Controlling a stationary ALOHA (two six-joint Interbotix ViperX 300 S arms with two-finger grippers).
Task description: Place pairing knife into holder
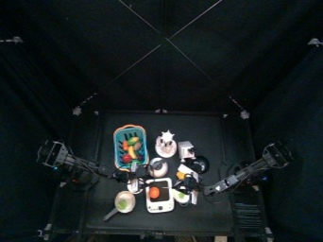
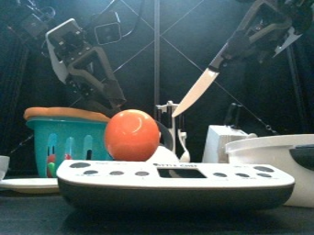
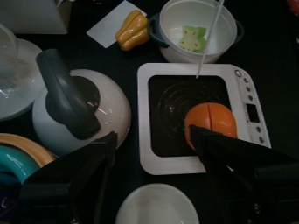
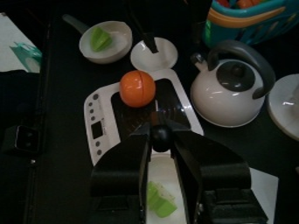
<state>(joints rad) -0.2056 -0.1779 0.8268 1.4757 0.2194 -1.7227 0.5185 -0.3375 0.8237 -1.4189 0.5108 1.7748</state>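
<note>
- Top view: the small table [image 1: 89, 203] is seen crowded with kitchen things. The left gripper [image 1: 91, 176] is placed at the table's left side, near a teal basket [image 1: 128, 144]. The right gripper [image 1: 214, 186] is placed at the right side. The holder [image 1: 187, 149], a small pale block, is found right of the table's middle, well apart from both grippers. The knife cannot be made out here.
- Front view: the paring knife [image 2: 196, 89] is held by its dark handle in the right gripper [image 2: 233, 53], raised above the table, its pale blade slanting down towards an orange ball [image 2: 131, 134] that rests on a white toy cooktop [image 2: 172, 182]. The left gripper [image 2: 110, 92] is seen hanging in front of the basket, with nothing in it.
- Left wrist view: the left jaws are spread wide and empty beside the toy cooktop and a grey-white kettle [image 3: 70, 101].
- Right wrist view: the right jaws are closed on the knife's dark handle [image 4: 163, 138], beside the toy cooktop.
</note>
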